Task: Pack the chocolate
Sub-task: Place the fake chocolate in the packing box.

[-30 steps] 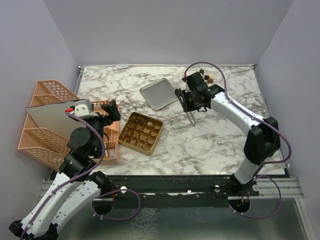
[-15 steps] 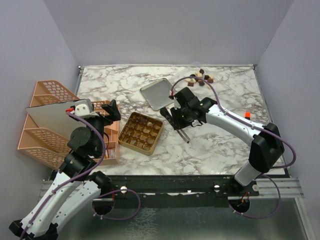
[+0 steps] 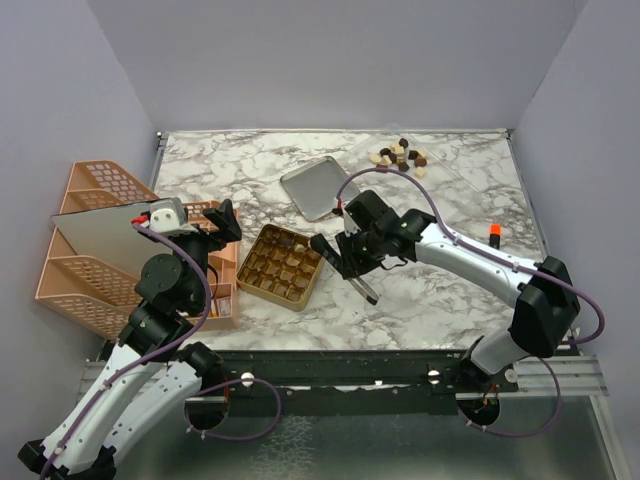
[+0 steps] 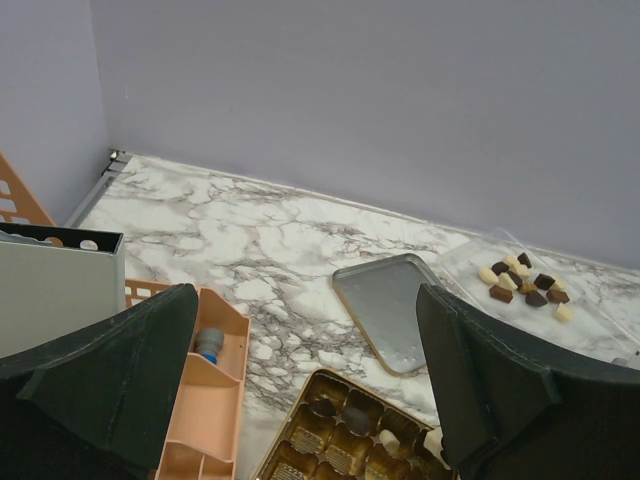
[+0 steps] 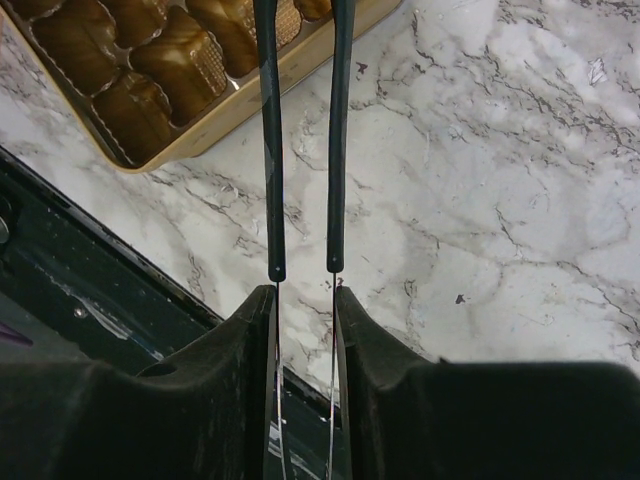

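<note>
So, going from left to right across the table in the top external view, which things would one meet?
First the orange file rack → golden compartment tray → pile of chocolate. The silver lid overlaps the tray sideways, so I leave it out.

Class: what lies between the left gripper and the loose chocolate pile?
The silver square lid lies flat between the left gripper and the chocolate; the top view shows it best.
</note>
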Controlling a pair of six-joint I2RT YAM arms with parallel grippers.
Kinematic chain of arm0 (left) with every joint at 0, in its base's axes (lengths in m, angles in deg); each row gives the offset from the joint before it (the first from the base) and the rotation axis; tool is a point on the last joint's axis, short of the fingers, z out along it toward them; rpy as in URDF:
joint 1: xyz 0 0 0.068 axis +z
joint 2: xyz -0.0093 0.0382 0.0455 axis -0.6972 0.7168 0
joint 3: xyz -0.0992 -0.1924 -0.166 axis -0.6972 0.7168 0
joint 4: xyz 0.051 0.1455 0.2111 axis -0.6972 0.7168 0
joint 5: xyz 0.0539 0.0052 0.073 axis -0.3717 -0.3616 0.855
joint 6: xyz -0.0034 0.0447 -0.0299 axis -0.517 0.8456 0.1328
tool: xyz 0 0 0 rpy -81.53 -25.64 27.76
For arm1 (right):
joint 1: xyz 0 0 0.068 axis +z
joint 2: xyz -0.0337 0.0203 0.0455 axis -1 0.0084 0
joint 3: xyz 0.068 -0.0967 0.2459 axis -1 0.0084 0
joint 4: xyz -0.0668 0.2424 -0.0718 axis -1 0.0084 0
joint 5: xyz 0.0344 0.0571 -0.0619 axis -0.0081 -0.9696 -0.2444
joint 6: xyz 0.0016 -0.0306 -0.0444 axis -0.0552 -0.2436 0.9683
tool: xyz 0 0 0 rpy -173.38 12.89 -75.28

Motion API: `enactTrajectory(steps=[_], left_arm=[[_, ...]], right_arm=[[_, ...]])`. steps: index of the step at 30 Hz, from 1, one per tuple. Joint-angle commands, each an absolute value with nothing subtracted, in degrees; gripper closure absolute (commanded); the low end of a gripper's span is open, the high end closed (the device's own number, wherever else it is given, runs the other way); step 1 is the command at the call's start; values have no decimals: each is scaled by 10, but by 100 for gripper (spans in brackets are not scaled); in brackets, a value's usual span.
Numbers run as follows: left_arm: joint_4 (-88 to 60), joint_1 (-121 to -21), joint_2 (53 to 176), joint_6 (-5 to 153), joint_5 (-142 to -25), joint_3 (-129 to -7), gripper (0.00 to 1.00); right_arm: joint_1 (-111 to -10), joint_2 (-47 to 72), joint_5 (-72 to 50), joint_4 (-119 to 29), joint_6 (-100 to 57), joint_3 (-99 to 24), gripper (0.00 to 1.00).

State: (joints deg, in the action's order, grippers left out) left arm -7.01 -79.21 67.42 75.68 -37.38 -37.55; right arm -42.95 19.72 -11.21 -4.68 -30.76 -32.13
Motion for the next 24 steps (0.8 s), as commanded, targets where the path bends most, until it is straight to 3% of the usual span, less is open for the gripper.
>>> enactTrajectory(steps=[1, 14, 24], left_arm=[[-76, -794, 675, 758, -374, -371, 1], [-75, -794, 675, 759, -373, -371, 1], [-75, -794, 673, 759, -373, -371, 1]], right_arm=[[-424, 182, -115, -47, -318, -311, 70], [-423, 200, -102, -39, -315, -320, 63], [-423, 193, -99, -39, -318, -332, 63]])
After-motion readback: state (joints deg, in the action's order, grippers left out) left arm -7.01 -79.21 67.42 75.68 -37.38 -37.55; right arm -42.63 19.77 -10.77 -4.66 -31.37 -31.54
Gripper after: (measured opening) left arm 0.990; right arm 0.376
